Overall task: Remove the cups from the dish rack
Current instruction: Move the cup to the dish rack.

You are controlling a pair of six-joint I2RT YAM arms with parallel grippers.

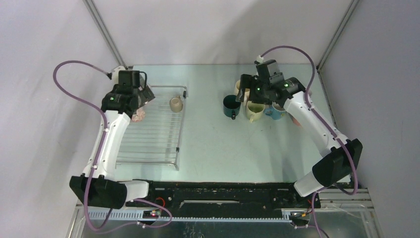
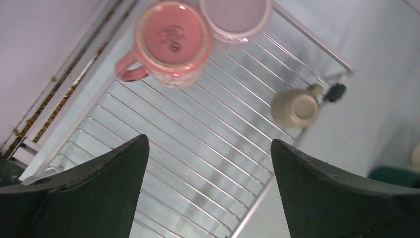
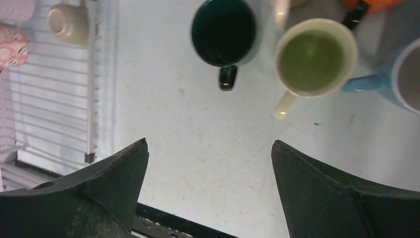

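The dish rack (image 1: 153,130) sits on the table (image 1: 218,148) with three cups left in it, all upside down. A pink mug (image 2: 171,39) and a lilac-white cup (image 2: 235,17) stand touching each other at the rack's far left corner, and a small beige cup (image 2: 296,106) stands alone by the rack's far right corner, just inside the rim. The left gripper (image 2: 208,144) hovers above the rack bars with its jaws spread wide and nothing between them. The pink mug lies just beyond its fingertips, on the left finger's side, and the beige cup is further off, on the right finger's side. To the right of the rack, well apart from it, a group of cups stands upright on the table: a dark green cup (image 3: 224,30) nearest the rack, then a cream cup (image 3: 314,58) and a blue cup (image 3: 396,79). The right gripper (image 3: 208,144) hangs over the group of cups, also wide open and empty, with the green and cream cups just past its fingertips.
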